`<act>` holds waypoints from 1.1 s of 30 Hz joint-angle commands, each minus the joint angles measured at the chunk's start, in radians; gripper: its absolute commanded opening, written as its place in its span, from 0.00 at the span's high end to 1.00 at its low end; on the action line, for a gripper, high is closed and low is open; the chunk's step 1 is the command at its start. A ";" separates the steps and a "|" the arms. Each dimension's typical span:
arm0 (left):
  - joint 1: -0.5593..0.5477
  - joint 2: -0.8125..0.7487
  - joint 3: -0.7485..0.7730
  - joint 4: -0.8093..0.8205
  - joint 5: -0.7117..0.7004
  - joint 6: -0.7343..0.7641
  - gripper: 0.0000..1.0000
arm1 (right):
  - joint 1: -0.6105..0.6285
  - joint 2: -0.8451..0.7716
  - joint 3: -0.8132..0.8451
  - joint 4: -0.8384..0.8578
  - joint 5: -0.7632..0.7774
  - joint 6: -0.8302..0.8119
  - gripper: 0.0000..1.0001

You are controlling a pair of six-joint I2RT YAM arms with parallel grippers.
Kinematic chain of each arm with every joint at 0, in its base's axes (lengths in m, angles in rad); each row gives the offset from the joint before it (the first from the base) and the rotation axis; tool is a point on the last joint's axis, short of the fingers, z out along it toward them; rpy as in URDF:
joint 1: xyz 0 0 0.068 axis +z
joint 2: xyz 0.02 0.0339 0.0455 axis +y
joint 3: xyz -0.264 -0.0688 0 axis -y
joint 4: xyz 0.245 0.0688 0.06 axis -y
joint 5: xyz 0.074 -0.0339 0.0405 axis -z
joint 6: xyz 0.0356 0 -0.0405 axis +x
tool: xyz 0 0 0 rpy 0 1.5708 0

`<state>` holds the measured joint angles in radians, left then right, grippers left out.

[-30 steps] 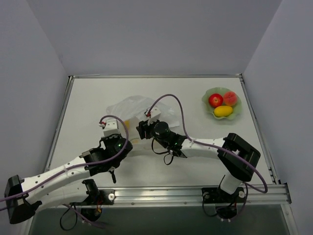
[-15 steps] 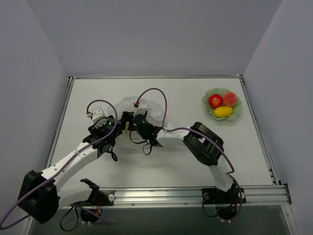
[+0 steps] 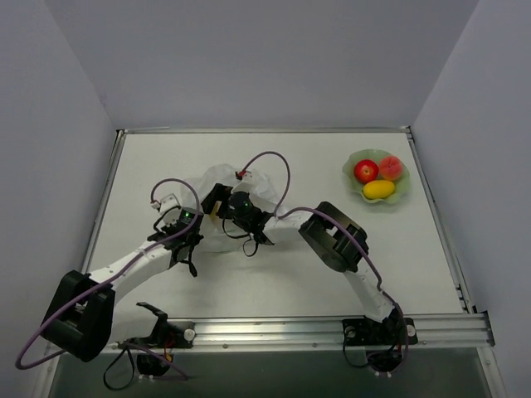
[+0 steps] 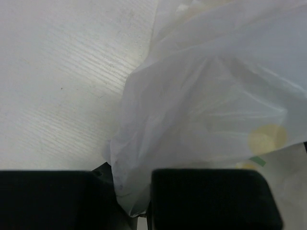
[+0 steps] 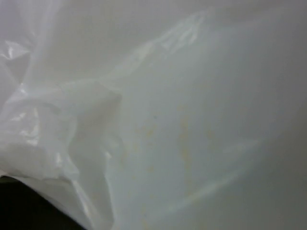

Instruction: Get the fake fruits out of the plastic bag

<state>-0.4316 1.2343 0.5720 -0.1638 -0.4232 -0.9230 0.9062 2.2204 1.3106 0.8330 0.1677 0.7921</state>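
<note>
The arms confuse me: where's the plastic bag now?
Overhead, the plastic bag lies crumpled left of the table's middle, far left of the green dish; the left hand pinches its edge.

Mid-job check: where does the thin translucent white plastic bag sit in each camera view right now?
Top external: thin translucent white plastic bag lies left of table centre, under both wrists.
Left wrist: it fills the right side, a fold pinched between the left fingers at the bottom.
Right wrist: it fills nearly the whole frame.
Shared landmark: white tabletop, also upper left in left wrist; not in right wrist.
</note>
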 commanded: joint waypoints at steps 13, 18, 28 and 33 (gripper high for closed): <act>0.007 -0.153 -0.066 -0.020 -0.025 -0.017 0.98 | -0.024 0.113 0.084 0.155 0.041 0.278 0.24; 0.005 -0.199 -0.070 -0.032 -0.022 0.001 0.98 | -0.036 0.128 0.070 0.248 0.032 0.288 0.42; 0.005 -0.260 -0.089 -0.037 -0.012 0.012 0.97 | -0.032 0.085 -0.011 0.337 0.067 0.185 0.96; 0.001 -0.297 -0.067 -0.040 0.001 0.018 0.98 | 0.011 -0.048 -0.094 0.284 0.143 -0.008 0.98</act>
<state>-0.4316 0.9707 0.4721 -0.1768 -0.4076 -0.9192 0.9009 2.2932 1.2507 1.1172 0.2035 0.9260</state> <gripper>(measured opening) 0.029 0.470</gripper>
